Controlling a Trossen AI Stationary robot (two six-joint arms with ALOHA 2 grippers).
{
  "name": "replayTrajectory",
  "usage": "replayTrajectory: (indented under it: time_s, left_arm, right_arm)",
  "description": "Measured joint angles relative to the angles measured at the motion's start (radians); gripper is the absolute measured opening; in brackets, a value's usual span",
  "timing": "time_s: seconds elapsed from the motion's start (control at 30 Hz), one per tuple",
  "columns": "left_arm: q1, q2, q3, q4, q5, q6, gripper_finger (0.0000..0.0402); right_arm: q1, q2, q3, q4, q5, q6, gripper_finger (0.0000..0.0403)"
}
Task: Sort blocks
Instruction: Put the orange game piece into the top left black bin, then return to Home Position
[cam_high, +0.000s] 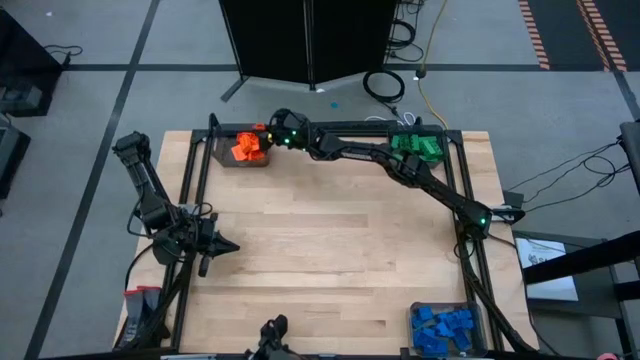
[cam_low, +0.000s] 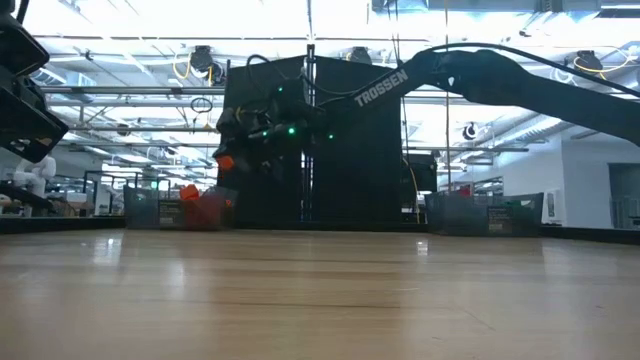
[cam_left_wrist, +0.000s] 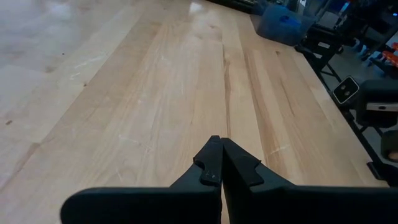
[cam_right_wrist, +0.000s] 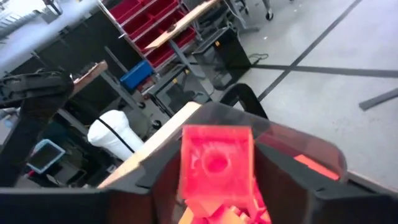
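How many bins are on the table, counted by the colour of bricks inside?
Bin of orange blocks: 1
Bin of green blocks: 1
Bin of blue blocks: 1
Total: 3 bins

Robotics lab or workshop in a large industrial hall, grey concrete floor (cam_high: 180, 40) with dark taped lines, cables (cam_high: 385, 85) at top centre, red storage bins (cam_right_wrist: 140, 18) on racks upper centre, bright ceiling lights (cam_low: 150, 20) across the top
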Motion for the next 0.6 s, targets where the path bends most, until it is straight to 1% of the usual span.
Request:
replayTrajectory:
  time_s: [0.07,0.13,0.2,0.3,0.37,0.43,0.53,0.6]
  left_arm:
    - [0.0,0.0,0.0,0.0,0.0,0.0,0.0]
    - [0.0,0.0,0.0,0.0,0.0,0.0,0.0]
    - [0.0,0.0,0.0,0.0,0.0,0.0,0.0]
    - [0.0,0.0,-0.001,0.006,0.0,0.0,0.0]
    - [0.0,0.0,-0.004,0.032,0.0,0.001,0.0]
    - [0.0,0.0,-0.004,0.074,0.001,0.001,0.0]
    - [0.0,0.0,-0.004,0.119,0.004,0.0,0.0]
    - [0.0,-0.001,-0.004,0.147,0.005,0.001,0.0]
  right_arm:
    - [0.0,0.0,0.0,-0.003,-0.004,0.016,0.0206]
    - [0.0,0.0,0.0,-0.002,-0.007,0.022,0.023]
    - [0.0,0.0,0.0,-0.001,-0.008,0.019,0.0242]
    - [0.0,0.0,0.0,-0.007,-0.025,0.022,0.0246]
    - [-0.003,-0.008,0.0,-0.009,-0.089,0.053,0.0244]
    - [-0.007,-0.025,0.0,0.01,-0.18,0.063,0.0238]
    - [-0.011,-0.079,0.0,0.053,-0.368,0.022,0.0228]
    - [-0.012,-0.149,-0.001,0.03,-0.503,-0.027,0.0222]
